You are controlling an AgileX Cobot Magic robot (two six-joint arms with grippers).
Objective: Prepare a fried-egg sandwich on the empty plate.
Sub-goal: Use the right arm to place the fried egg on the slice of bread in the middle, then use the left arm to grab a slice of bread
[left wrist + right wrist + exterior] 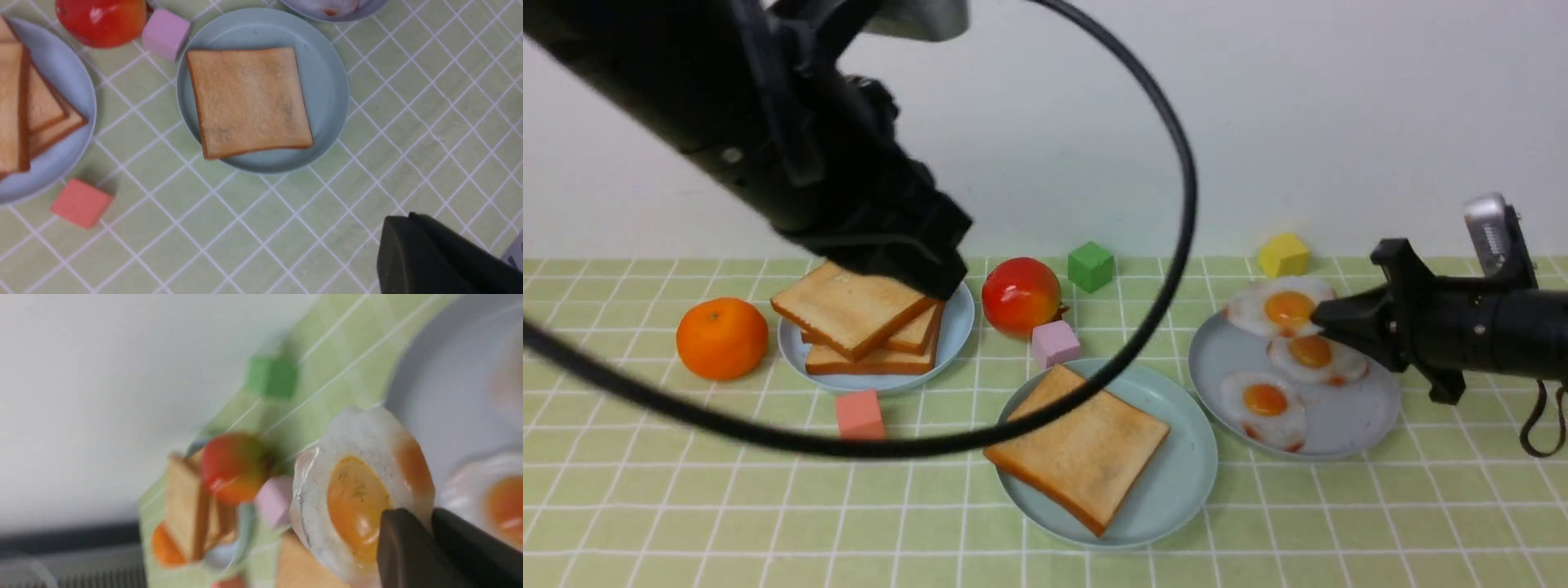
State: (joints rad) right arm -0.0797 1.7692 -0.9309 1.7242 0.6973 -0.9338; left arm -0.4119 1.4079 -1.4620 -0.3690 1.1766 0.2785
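Covering the tabletop, a pale green cloth gridded with white lines runs back to a plain white wall. On the round mint-green plastic plate lies one square golden toast slice. The right gripper is clamped on the glossy white-rimmed fried egg with its orange yolk, in the air above the greyish-blue plate. The left gripper hangs over the stacked toast slices, partly hiding them. Its jaws are shut, and it holds nothing. A black cable loops across the front view.
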